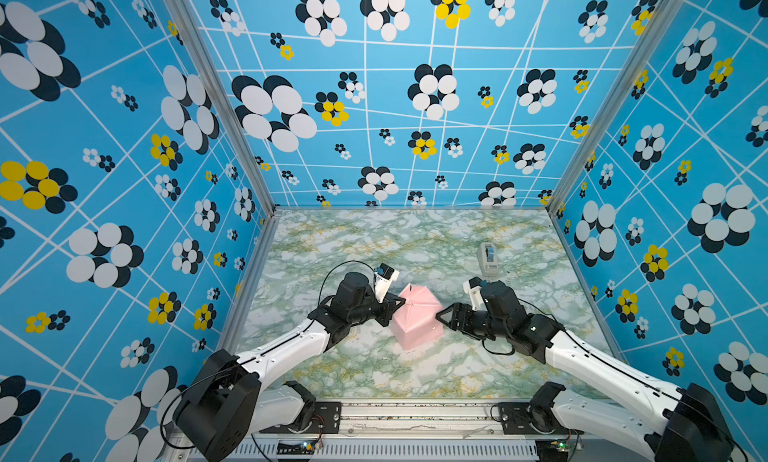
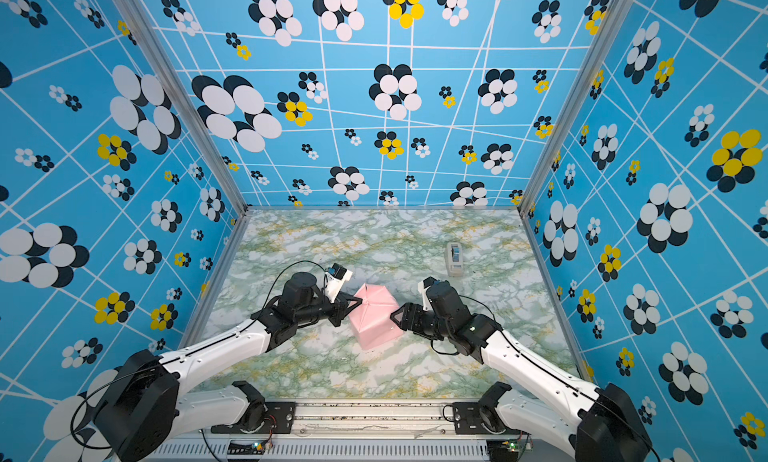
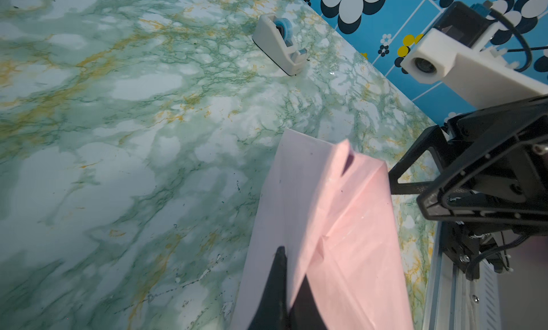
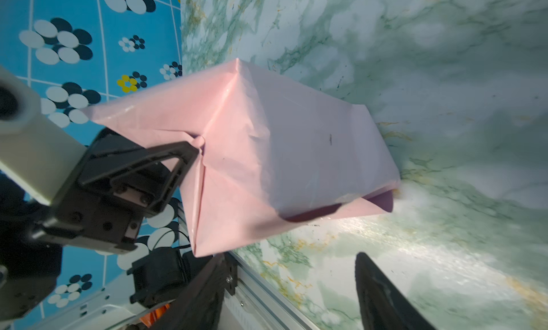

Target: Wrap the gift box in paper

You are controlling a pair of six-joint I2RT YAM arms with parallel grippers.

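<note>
The paper (image 1: 417,318) (image 2: 376,318) sits in the middle of the counter (image 1: 374,240), a bit toward the near side. It is folded up into a box shape, and what is under it is hidden.

The left gripper (image 1: 400,302) (image 2: 358,301) reaches in from the left. Its tip is on top of the paper, right where the folds meet. Its fingers (image 3: 277,278) are pressed together, and a bit of the paper (image 3: 341,224) is pinched between them. The right gripper (image 1: 439,316) (image 2: 394,316) is just beside the right side of the paper. Its fingers (image 4: 376,296) are spread wide and hold nothing.

A small white tape dispenser (image 1: 488,258) (image 2: 454,258) (image 3: 281,43) stands farther back and to the right, well apart from the paper. The counter looks like green and white stone with yellow lines. The walls around it are blue with black, white and yellow flowers. Nothing lies between the paper and the two grippers.

The paper (image 4: 281,150) shows its pale pink side. It has sharp folds that run like a star from the pinched spot. One corner sticks up at the far side. A little purple peeks out under a loose flap down by the counter.
</note>
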